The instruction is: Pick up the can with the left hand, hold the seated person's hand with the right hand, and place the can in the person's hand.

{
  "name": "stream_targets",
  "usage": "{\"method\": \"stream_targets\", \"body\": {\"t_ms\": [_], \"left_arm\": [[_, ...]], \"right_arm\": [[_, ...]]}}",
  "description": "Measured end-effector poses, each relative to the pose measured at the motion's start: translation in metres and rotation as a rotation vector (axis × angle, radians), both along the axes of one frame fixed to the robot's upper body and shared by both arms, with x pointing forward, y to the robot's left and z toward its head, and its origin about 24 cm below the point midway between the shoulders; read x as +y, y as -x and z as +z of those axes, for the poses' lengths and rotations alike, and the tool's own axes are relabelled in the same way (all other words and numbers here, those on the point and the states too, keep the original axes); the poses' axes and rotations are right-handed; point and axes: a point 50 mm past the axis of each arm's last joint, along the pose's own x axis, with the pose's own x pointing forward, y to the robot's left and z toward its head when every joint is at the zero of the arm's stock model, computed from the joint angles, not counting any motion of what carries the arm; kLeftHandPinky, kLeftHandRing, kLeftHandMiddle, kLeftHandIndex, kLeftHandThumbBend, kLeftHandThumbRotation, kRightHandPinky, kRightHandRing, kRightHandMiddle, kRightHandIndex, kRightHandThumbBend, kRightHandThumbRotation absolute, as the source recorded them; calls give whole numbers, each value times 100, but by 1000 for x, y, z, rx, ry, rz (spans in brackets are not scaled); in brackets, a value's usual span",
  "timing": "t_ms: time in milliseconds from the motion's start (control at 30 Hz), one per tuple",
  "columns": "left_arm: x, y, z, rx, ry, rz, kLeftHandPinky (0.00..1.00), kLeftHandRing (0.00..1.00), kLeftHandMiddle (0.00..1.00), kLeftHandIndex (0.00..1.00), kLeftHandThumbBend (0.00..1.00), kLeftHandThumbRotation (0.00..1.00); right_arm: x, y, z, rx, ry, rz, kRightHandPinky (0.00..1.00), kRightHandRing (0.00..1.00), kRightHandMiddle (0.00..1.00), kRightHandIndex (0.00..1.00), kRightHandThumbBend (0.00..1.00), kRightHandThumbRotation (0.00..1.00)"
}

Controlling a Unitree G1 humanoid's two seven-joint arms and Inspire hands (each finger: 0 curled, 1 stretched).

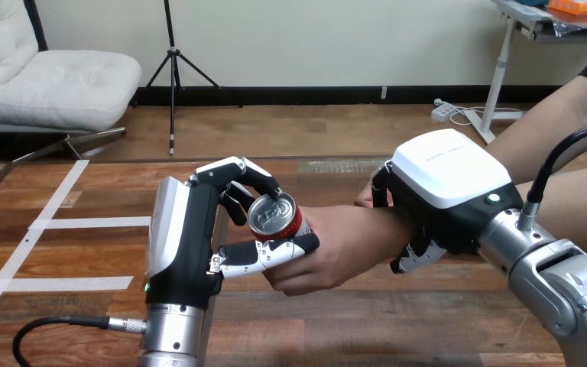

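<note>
A red can (277,217) with a silver top is held up above the table, in my left hand (191,229), whose fingers and thumb curl round it. The person's hand (329,248) reaches in from the right and cups the can from the right and below, its fingers touching my thumb. My right hand (443,191) lies over the person's wrist (386,222), with its fingers curled round the wrist on both sides.
The wooden table (84,321) carries white tape lines (38,229) at the left. The person's forearm (558,122) comes in from the upper right, behind my right arm.
</note>
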Motion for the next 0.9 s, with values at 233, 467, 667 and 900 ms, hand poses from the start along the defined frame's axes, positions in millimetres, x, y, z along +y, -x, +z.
{"method": "stream_targets", "body": {"t_ms": [233, 467, 667, 900], "left_arm": [[0, -1, 1, -5, 0, -1, 27, 34, 39, 41, 74, 0], [0, -2, 2, -11, -2, -2, 28, 34, 39, 41, 74, 0], [-1, -3, 3, -13, -6, -3, 29, 35, 40, 41, 74, 0], [0, -5, 3, 11, -73, -2, 43, 54, 60, 58, 81, 1]], "right_arm": [[0, 0, 0, -6, 15, -1, 43, 54, 60, 59, 89, 0], [0, 0, 0, -16, 41, 1, 60, 71, 73, 71, 92, 0], [0, -1, 0, -6, 76, -9, 70, 80, 80, 78, 92, 1], [0, -1, -1, -13, 126, -20, 78, 86, 84, 81, 94, 3]]}}
